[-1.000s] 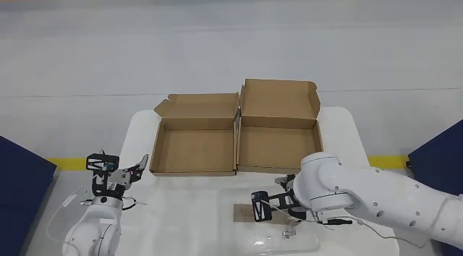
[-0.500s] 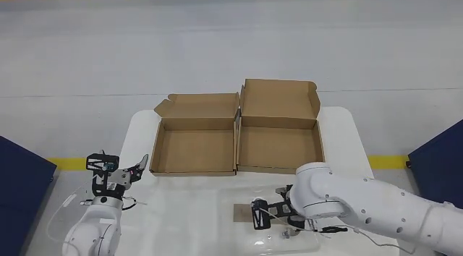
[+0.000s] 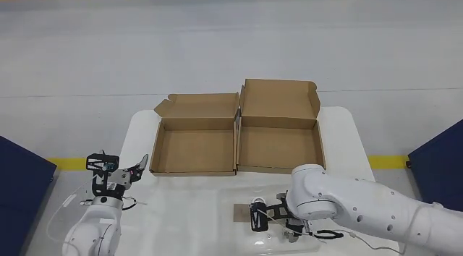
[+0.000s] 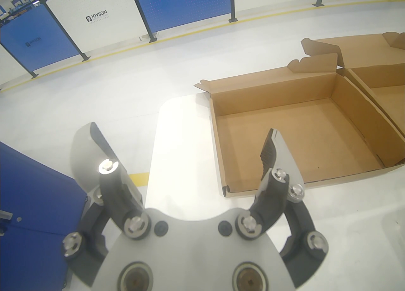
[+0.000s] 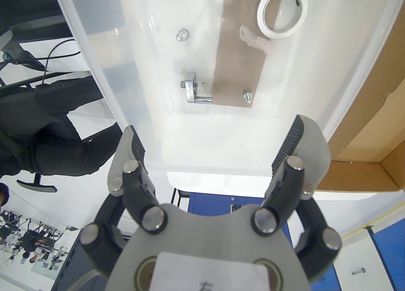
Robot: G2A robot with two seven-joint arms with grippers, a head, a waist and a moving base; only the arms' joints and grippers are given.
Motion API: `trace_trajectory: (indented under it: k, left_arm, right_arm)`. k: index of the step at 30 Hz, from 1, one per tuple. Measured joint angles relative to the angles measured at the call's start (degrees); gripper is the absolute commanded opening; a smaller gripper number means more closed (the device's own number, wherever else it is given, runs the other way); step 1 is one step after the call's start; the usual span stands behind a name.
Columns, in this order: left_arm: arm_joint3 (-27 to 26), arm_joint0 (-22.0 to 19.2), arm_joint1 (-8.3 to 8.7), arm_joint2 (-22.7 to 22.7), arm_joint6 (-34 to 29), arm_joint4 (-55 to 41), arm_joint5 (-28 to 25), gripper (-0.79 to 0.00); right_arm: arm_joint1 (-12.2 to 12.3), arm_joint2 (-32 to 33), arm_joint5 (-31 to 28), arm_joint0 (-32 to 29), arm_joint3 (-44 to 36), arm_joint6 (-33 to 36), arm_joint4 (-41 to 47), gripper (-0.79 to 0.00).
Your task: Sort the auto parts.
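When counted from the right wrist view, five auto parts in all, lying in a shallow clear tray (image 5: pixel 101 51) at the near edge of the white table (image 3: pixel 181 209).

- One white ring (image 5: pixel 282 9), partly on and partly off the single brown strip (image 5: pixel 240 64) on the tray floor.
- One pale translucent clip (image 5: pixel 256 40) on the strip, just beside the ring; touching or not, cannot tell.
- One L-shaped metal bracket (image 5: pixel 193 91) on the bare white floor, one end reaching the strip's edge.
- One short bolt (image 5: pixel 247 96) at the strip's end corner, near the bracket.
- One flanged fastener (image 5: pixel 182 34) alone on the bare floor, apart from the strip; nut or bolt head, too small to tell.

Two cardboard boxes, side by side and touching at the table's far side, both open with lids tipped back: left box (image 3: pixel 194 151) and right box (image 3: pixel 280 147).

Two grippers. Right gripper (image 5: pixel 215 126) above the tray's end nearest the bracket, jaws spread wide, nothing between the pads. Left gripper (image 4: pixel 182 130) at the table's left edge, well apart from the tray, jaws likewise wide and holding nothing, facing the left box.

Hidden or cut off:
- From the top view, much of the tray covered by the right arm, the parts there reduced to glints.
- Tray walls hard to trace.
- Right box cut by the frame edge in the left wrist view.
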Motion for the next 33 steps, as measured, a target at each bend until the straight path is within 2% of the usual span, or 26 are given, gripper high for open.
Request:
trace_trajectory:
  k: [3,11,33]
  left_arm:
    - [0.0,0.0,0.0,0.0,0.0,0.0,0.0,0.0]
    - [0.0,0.0,0.0,0.0,0.0,0.0,0.0,0.0]
    - [0.0,0.0,0.0,0.0,0.0,0.0,0.0,0.0]
  right_arm:
    - [-0.5,0.0,-0.3,-2.1,0.9,-0.2,-3.9,0.0]
    - [-1.8,0.0,-1.7,-3.8,4.8,-1.7,-5.6,0.0]
    - [-2.2,0.2,-2.5,-5.6,7.9,-5.2,-9.7,0.0]
